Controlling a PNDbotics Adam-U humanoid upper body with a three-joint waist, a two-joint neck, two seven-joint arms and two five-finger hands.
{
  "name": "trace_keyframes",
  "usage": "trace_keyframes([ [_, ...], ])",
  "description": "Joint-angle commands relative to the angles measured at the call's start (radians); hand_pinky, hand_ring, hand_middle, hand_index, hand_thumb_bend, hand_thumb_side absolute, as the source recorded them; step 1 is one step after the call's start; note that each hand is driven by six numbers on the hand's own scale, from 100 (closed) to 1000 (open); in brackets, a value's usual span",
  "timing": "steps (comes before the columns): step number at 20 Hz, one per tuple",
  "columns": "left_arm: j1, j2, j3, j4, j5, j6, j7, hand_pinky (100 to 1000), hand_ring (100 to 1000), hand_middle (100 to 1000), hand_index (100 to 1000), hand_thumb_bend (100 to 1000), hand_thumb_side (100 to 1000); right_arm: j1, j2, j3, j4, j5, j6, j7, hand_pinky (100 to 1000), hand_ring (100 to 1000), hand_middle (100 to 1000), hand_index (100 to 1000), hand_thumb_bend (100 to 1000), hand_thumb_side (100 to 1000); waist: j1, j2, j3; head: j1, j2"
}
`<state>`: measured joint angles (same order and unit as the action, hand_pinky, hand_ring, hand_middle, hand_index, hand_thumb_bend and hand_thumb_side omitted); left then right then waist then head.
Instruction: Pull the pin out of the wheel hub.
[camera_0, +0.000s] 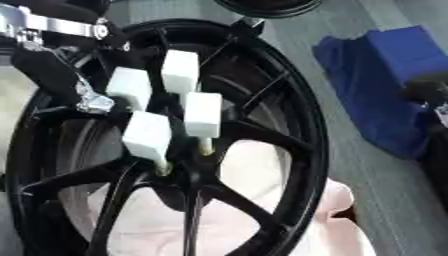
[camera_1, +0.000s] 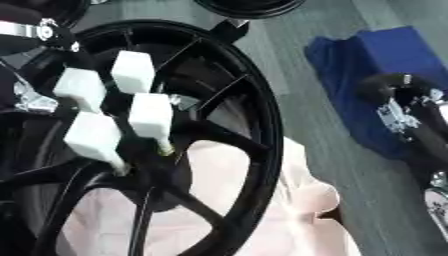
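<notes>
Pins (camera_0: 202, 116) stand in the wheel hub (camera_0: 188, 167); both eye views show the right robot hand (camera_1: 398, 107), perhaps curled, grip unclear.

The left robot hand (camera_0: 61, 80) reaches in from the upper left of the frame. The right robot hand (camera_1: 404, 107) sits at the right edge, its fingers unclear.

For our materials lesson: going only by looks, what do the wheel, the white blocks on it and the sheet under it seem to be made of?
Wheel: probably painted or coated metal; glossy black with thin, rigid spokes.
White blocks: likely plastic; matte, smooth, square-edged, each on a thin pale stem.
Sheet: soft pale pink fabric or padding; it folds and bulges, though which one is unclear.
</notes>
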<state>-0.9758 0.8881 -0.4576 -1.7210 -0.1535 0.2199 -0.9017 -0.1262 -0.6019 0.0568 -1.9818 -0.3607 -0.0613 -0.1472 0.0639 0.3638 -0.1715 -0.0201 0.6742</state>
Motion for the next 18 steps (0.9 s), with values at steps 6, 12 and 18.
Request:
trace_keyframes([
  [6,-0.021,0.005,0.022,-0.007,-0.007,0.021,0.011,788,567,457,604,194,205,-0.002,-0.009,-0.009,-0.018,-0.008,0.003,-0.010,799,684,632,598,356,475,-0.008,-0.016,0.001,0.001,-0.013],
  [12,-0.022,0.002,0.024,-0.004,-0.021,0.030,0.066,755,510,360,499,148,129,0.000,-0.006,-0.009,-0.018,-0.011,0.005,-0.013,799,683,631,598,357,478,-0.010,-0.015,0.000,0.000,-0.013],
  [18,-0.023,0.006,0.032,-0.008,-0.019,0.058,0.154,736,476,303,432,109,100,0.002,-0.005,-0.011,-0.018,-0.011,0.007,-0.014,798,683,631,598,357,478,-0.012,-0.018,0.002,-0.001,-0.011],
])
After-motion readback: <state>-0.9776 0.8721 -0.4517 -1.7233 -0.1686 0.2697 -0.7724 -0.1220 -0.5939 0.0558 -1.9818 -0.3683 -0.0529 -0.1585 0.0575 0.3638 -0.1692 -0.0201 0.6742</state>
